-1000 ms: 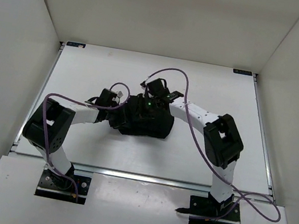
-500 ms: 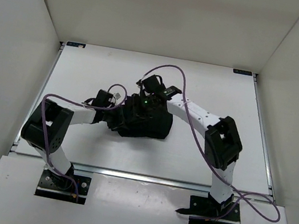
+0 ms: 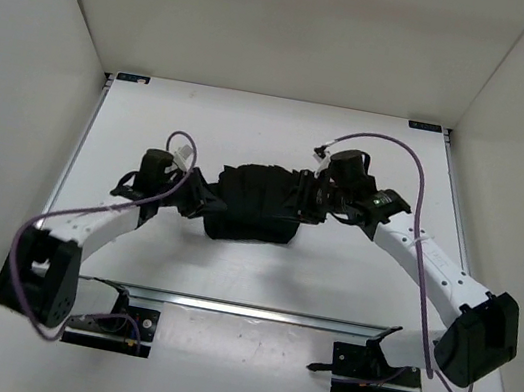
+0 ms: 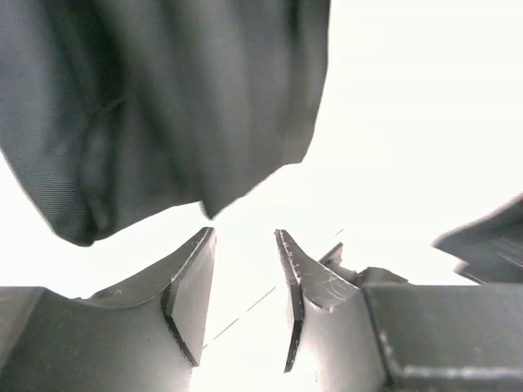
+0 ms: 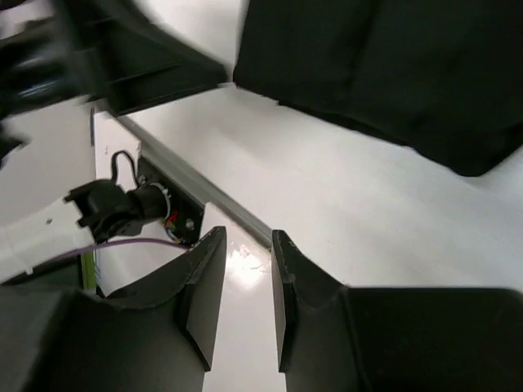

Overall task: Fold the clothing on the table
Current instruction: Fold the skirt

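Black pleated soft-fabric garment (image 3: 258,206): cut off by top and left edges in left wrist view, and by top and right edges in right wrist view. Left gripper (image 3: 202,201) and right gripper (image 3: 302,201), at garment's two ends: fingertips indistinguishable in overhead view, black against black.

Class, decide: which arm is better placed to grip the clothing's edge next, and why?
Probably left. The left gripper stands open and empty, with a corner of the clothing just beyond its fingertips. The right gripper is also open and empty, but the clothing lies farther ahead and off to one side.

End effectors (image 4: 244,233) (image 5: 248,233) parted, both empty
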You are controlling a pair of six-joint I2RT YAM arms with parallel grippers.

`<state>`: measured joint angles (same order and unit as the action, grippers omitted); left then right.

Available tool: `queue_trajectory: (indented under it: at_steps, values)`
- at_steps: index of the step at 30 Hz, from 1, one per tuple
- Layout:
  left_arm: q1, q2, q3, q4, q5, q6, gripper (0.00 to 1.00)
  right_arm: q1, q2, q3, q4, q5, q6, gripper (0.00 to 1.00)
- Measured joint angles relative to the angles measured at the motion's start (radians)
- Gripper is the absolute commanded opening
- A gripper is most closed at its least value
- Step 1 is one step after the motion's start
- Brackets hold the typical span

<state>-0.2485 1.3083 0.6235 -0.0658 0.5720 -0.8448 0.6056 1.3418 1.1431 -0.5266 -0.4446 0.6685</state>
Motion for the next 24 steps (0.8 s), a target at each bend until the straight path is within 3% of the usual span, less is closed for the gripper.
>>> queue_trajectory:
  at_steps: [4, 7, 8, 15, 24]
  values:
    - [0.034, -0.204, -0.026, -0.012, 0.01, -0.029, 0.43, -0.018, -0.009, -0.056, 0.019, 0.005, 0.013, 0.23]
    - [0.048, -0.299, -0.029, -0.075, 0.013, -0.013, 0.43, -0.011, 0.002, -0.061, 0.037, 0.019, -0.002, 0.04]
    - [0.045, -0.324, -0.029, -0.112, 0.005, 0.0, 0.45, -0.013, 0.027, -0.039, 0.037, 0.016, -0.01, 0.02]
    - [-0.003, -0.447, 0.053, -0.431, -0.166, 0.119, 0.49, -0.003, 0.383, 0.249, 0.116, 0.08, -0.047, 0.0]
    - [-0.036, -0.54, 0.193, -0.57, -0.33, 0.195, 0.5, 0.186, 0.798, 0.42, 0.054, 0.16, -0.048, 0.0]
